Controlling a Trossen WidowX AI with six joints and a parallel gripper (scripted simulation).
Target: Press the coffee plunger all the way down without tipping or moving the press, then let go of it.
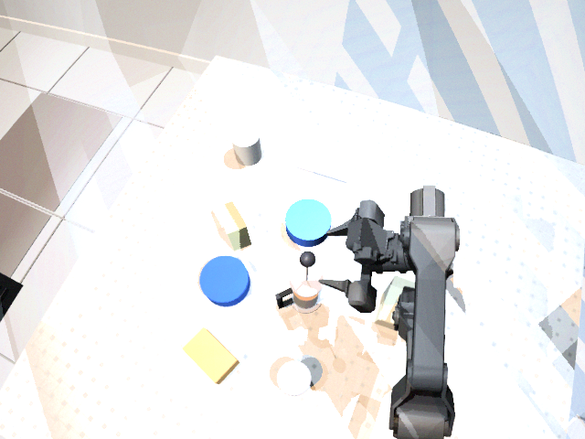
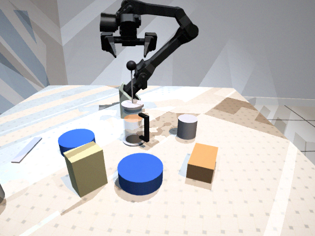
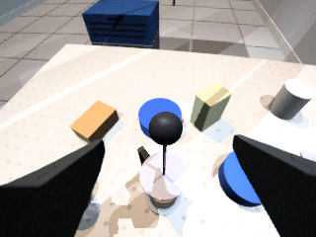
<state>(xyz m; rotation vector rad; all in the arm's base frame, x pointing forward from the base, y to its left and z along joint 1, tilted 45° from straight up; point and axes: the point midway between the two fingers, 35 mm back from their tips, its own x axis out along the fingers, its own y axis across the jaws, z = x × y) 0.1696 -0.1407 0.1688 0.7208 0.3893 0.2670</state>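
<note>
The coffee press stands upright, with a clear body (image 2: pixel 129 128), a pale lid (image 2: pixel 132 104) (image 3: pixel 158 180) and a black handle (image 1: pixel 284 298) (image 2: pixel 146 128). Its plunger is up: a long stretch of thin rod (image 2: pixel 132 86) shows between the lid and the black ball knob (image 1: pixel 307 259) (image 2: pixel 131 65) (image 3: pixel 166 128). My gripper (image 1: pixel 324 257) (image 2: pixel 130 56) is wide open and empty. In the exterior view its fingertips are above the knob, one to each side. In the top view they are a little right of the knob. In the wrist view the knob shows between the fingers.
Two blue discs (image 1: pixel 224 280) (image 1: pixel 308 220), a yellowish block (image 2: pixel 88 170) and an orange block (image 2: pixel 203 156) (image 3: pixel 94 119) stand around the press. A grey cylinder (image 2: pixel 187 128) is near its handle side; another cylinder (image 1: pixel 247 148) (image 3: pixel 290 100) is farther off. A pale green block (image 1: pixel 391 300) is near the arm.
</note>
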